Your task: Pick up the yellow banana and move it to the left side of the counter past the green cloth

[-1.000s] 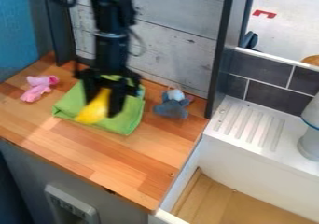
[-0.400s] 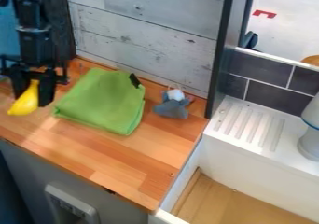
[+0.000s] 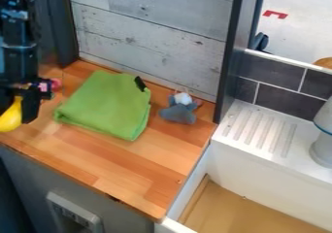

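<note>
One yellow object (image 3: 9,118) edge-cropped, pink toy (image 3: 56,84) half-hidden

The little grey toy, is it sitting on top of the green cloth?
No, the grey toy lies on the wooden counter, beside the green cloth.

Free front counter (image 3: 133,161); cloth (image 3: 107,106) behind

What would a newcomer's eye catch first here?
Probably the folded bright green cloth, lying on the wooden counter. Next, perhaps, the smooth, bright yellow object in the black two-finger gripper at the view's left edge, then the small grey-blue soft toy right of the cloth.
</note>
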`<state>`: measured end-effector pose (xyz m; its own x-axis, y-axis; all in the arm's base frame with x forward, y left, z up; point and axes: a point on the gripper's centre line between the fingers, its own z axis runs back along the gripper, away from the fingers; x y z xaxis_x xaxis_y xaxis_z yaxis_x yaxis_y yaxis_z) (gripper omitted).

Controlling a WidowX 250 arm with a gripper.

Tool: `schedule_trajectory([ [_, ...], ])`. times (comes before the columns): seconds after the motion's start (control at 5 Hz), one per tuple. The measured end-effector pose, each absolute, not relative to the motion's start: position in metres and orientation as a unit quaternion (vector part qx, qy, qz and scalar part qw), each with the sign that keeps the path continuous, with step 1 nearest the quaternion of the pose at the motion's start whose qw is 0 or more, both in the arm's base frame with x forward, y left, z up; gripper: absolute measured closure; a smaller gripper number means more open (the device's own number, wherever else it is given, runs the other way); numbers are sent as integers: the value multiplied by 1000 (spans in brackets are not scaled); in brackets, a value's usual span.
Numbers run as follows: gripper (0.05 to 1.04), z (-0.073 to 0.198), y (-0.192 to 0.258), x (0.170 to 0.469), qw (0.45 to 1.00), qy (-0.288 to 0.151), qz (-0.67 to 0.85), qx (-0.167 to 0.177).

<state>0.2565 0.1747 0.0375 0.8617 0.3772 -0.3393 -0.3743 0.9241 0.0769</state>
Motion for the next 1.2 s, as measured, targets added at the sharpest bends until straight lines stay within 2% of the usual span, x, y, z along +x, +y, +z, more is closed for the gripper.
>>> schedule_trajectory([
  [0.4, 549, 24, 216, 242, 956, 182, 228, -12],
  [0.8, 550, 5, 219, 252, 956, 170, 237, -20],
  [1.0, 550, 4, 223, 264, 956, 152, 252, -23],
  [1.2, 474, 4, 225, 267, 946, 154, 286, -15],
])
